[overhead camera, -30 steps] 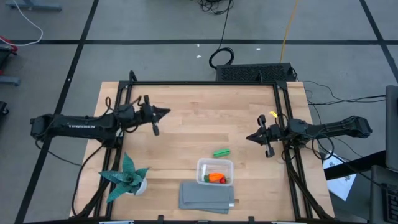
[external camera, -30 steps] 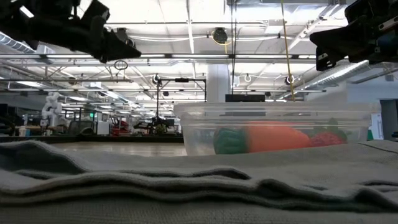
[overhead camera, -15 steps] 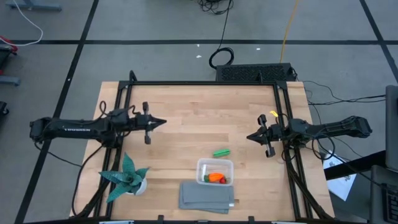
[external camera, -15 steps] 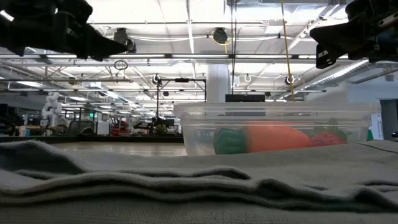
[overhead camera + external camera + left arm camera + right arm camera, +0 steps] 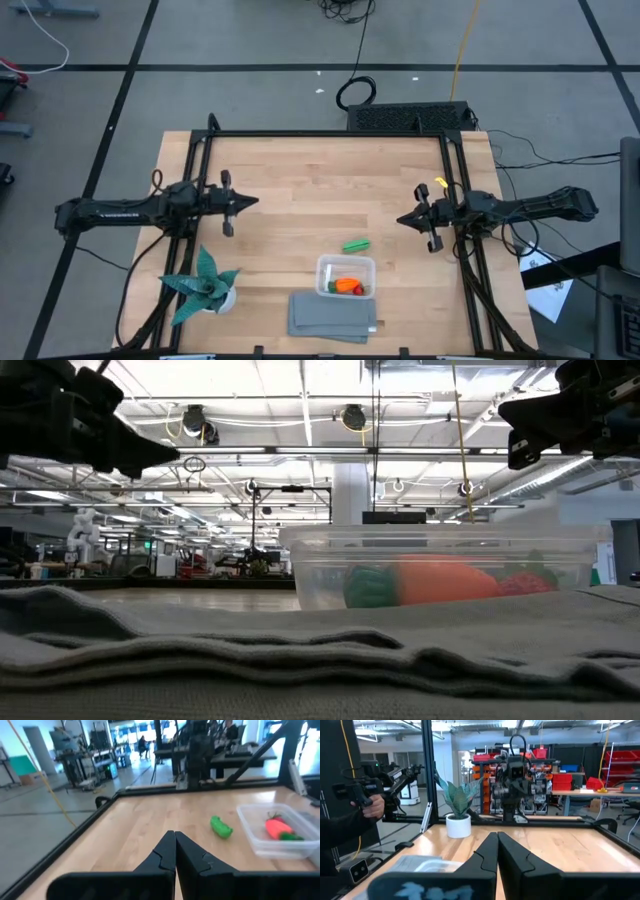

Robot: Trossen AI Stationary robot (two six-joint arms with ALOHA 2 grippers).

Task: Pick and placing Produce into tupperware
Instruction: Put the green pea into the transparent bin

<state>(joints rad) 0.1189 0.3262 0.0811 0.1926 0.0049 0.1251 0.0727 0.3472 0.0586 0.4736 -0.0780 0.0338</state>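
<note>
The clear tupperware (image 5: 346, 276) stands near the table's front edge, just beyond the grey cloth. In it lie the orange carrot (image 5: 348, 287) and the red berry (image 5: 525, 582). The green pod (image 5: 356, 244) lies on the wood just beyond the tupperware; it also shows in the left wrist view (image 5: 220, 826). My left gripper (image 5: 256, 200) is shut and empty above the table's left part. My right gripper (image 5: 399, 221) is shut and empty above the right part. Both point toward the table's middle.
A teal plant in a white pot (image 5: 205, 285) stands at the front left. A folded grey cloth (image 5: 332, 315) lies at the front edge, next to the tupperware. A black frame (image 5: 330, 133) borders the table. A person's hand (image 5: 372, 806) shows beyond the table.
My left gripper has drawn back toward the table's left edge and a little toward its near edge, still shut and empty. The produce and the tupperware have stayed where they were.
</note>
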